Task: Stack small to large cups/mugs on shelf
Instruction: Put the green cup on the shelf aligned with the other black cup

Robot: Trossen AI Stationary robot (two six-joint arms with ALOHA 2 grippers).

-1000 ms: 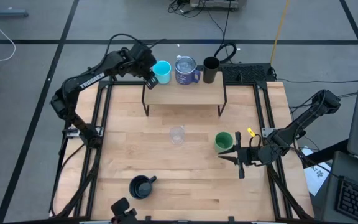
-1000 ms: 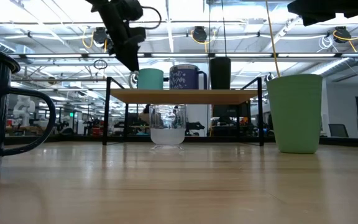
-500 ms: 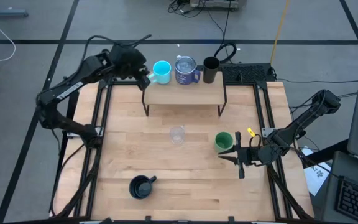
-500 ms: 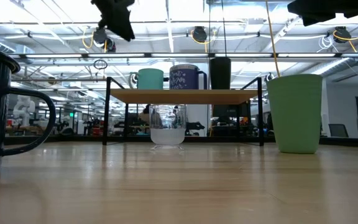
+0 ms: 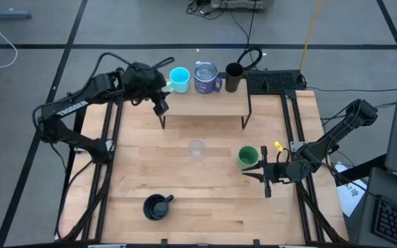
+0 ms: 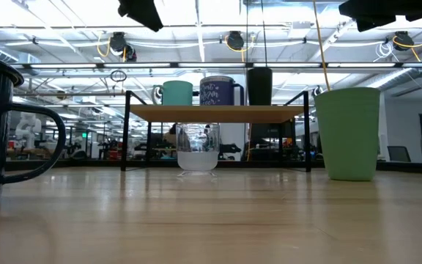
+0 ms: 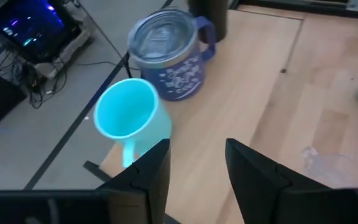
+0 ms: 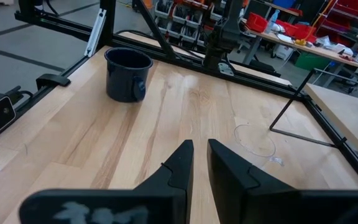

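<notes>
The light-wood shelf stands at the table's far side. On it, left to right, stand the cyan mug, the blue-purple mug with silvery top and the black tumbler. The clear glass, the green cup and the dark handled mug stand on the tabletop. My left gripper hangs open and empty high over the shelf's left end, just near of the cyan mug. My right gripper is shut and empty, just near of the green cup.
The shelf's black legs stand on the tabletop, with the clear glass in front of them. Black frame rails run along the table's left and right edges. Bare wood lies between the glass and the dark mug.
My left gripper has drawn back from the cyan mug, rising and moving toward the table's near edge, and now hangs over the shelf's left end. The cyan mug stays standing on the shelf.
</notes>
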